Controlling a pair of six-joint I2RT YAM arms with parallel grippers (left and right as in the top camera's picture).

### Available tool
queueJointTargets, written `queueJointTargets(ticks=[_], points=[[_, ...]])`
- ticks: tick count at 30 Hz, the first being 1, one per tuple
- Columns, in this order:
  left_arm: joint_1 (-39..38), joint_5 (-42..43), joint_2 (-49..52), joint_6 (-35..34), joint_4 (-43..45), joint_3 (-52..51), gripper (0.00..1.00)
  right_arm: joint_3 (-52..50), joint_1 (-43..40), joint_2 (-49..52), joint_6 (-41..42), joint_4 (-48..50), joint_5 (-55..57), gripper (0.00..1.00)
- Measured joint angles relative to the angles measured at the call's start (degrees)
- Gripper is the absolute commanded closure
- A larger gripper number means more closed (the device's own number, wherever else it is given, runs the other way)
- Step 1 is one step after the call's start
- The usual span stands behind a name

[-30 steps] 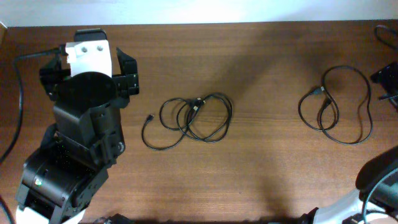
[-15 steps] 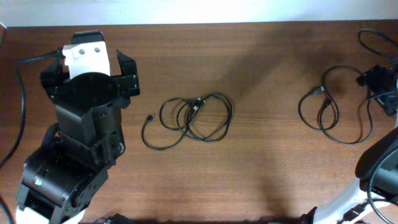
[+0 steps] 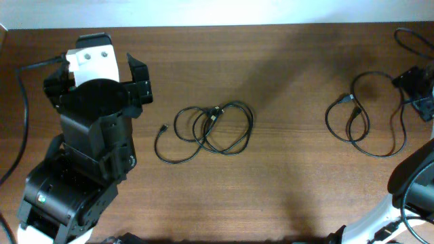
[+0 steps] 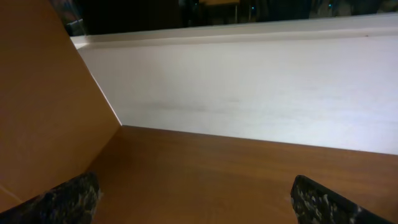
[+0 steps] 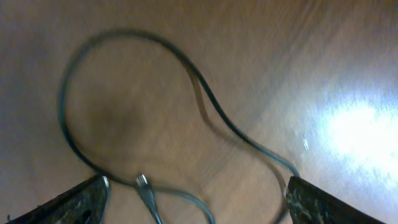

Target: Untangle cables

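A tangled bundle of black cables point(image 3: 209, 130) lies at the middle of the wooden table, one plug end point(image 3: 163, 127) sticking out to the left. A second black cable point(image 3: 366, 115) lies in loose loops at the right; it also shows in the right wrist view point(image 5: 205, 99), with a plug tip point(image 5: 142, 182) between the fingers. My right gripper point(image 5: 198, 198) is open and empty above this cable, at the right edge of the overhead view point(image 3: 419, 85). My left gripper point(image 4: 194, 198) is open and empty, far left, facing the wall.
The left arm's black and white body point(image 3: 95, 122) fills the table's left side. The right arm's base point(image 3: 410, 196) stands at the lower right. A white wall point(image 4: 249, 87) runs behind the table, and a brown panel point(image 4: 43, 106) stands at the left.
My right gripper has shifted slightly left in the overhead view at the right edge, over the loose cable's far side. The left arm and both cables have not moved.
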Motion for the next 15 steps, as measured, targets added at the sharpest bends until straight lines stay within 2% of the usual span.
queueJointTargets(ticks=[7, 15], points=[[0.0, 0.0, 0.0, -0.2, 3.1, 0.0, 0.01, 0.0, 0.0, 3.9, 0.0, 6.7, 4.0, 0.10], [0.0, 0.0, 0.0, -0.2, 3.3, 0.0, 0.01, 0.0, 0.0, 13.6, 0.0, 7.6, 4.6, 0.13]])
